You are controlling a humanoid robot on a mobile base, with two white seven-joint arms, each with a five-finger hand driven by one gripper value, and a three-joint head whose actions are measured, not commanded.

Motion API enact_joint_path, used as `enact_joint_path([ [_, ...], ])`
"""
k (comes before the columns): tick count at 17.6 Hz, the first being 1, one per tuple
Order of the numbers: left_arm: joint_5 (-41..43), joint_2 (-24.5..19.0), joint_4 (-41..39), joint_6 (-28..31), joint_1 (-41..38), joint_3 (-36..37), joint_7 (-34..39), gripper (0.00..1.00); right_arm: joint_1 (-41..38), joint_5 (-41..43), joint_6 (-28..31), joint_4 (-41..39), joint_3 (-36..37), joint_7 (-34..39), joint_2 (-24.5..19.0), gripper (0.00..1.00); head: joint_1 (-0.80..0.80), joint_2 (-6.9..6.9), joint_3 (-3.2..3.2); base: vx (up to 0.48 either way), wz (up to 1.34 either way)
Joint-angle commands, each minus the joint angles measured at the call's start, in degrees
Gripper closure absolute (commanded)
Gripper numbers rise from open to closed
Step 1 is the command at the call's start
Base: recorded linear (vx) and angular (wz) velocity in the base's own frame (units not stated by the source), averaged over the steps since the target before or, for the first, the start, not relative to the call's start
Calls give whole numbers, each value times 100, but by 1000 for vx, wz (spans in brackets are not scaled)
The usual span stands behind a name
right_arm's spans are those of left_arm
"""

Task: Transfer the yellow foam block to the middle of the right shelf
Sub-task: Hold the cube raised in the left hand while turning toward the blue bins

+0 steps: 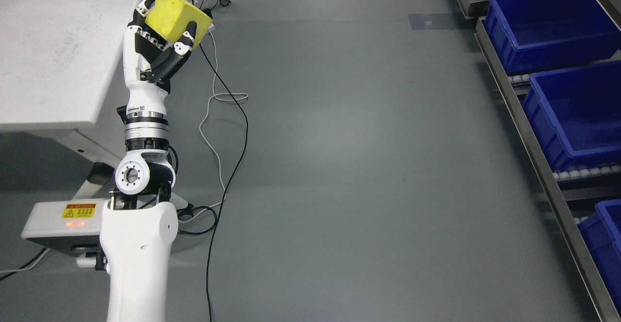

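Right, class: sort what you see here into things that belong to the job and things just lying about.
Belongs to the job:
- yellow foam block
- left hand, gripping the block
- shelf on the right
- blue bins on it

Just lying about:
- white table
- cables on the floor
- grey box with warning sticker

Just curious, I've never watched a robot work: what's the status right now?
Left hand shut on yellow foam block, raised beside the white table. Right hand out of view. Blue bins on right shelf, open floor between, cables near arm.
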State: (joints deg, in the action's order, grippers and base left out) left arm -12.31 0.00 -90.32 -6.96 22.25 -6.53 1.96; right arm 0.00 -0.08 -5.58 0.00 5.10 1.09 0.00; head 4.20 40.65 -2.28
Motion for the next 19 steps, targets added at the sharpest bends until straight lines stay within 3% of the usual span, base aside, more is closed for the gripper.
enact_joint_path([
  [1, 9, -100, -126, 1, 25, -32, -2, 56, 9, 8, 4, -100, 0, -3, 100, 0, 0, 0, 0, 371, -67],
  [11, 9, -100, -126, 80, 140, -138, -2, 56, 18, 8, 4, -100, 0, -3, 100, 0, 0, 0, 0, 392, -135],
  [19, 0, -100, -118, 195, 280, -357, 6, 56, 18, 17, 4, -100, 0, -3, 100, 0, 0, 0, 0, 348, -540],
])
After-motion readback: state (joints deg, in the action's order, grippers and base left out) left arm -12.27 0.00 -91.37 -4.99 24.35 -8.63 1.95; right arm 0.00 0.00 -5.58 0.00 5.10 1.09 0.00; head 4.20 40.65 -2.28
